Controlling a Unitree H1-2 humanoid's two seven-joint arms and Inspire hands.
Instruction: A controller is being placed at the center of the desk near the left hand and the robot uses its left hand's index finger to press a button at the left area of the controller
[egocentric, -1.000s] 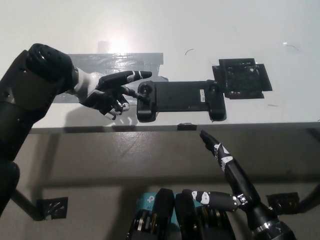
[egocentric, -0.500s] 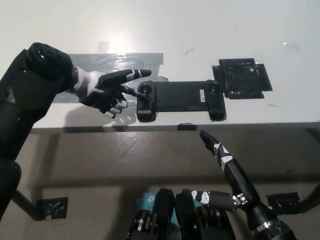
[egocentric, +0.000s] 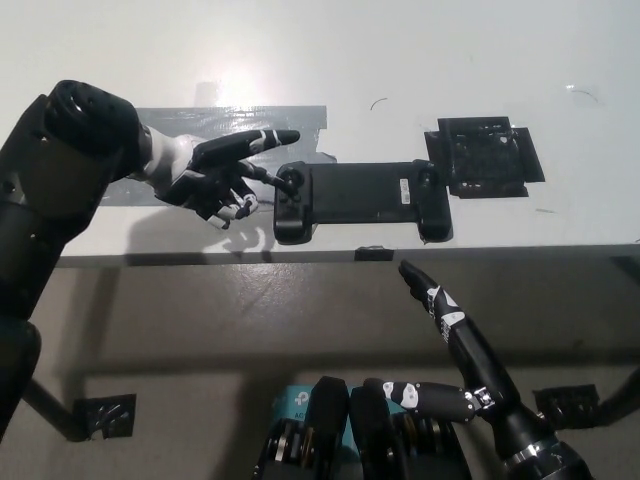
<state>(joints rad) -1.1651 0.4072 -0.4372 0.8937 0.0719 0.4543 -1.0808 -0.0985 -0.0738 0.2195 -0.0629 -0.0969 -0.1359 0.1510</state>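
Observation:
A long black controller (egocentric: 360, 195) lies flat near the front edge of the white desk (egocentric: 450, 60), its left end carrying a round stick (egocentric: 291, 181). My left hand (egocentric: 215, 175) hovers just left of it, holding nothing. Its thumb stretches out to the right, and its index finger reaches down to the stick on the controller's left end. The other fingers are curled downward beside the controller's left edge. My black right hand (egocentric: 450, 325) rests below the desk's front edge at the lower right, fingers straight and close together.
A black square patch (egocentric: 485, 157) is taped to the desk just right of the controller. A strip of grey tape (egocentric: 200, 122) runs behind my left hand. The desk's front edge (egocentric: 500, 252) crosses the picture below the controller.
My left hand has risen slightly, its thumb tip lifting away from the controller's left end. The controller and my right hand have not moved.

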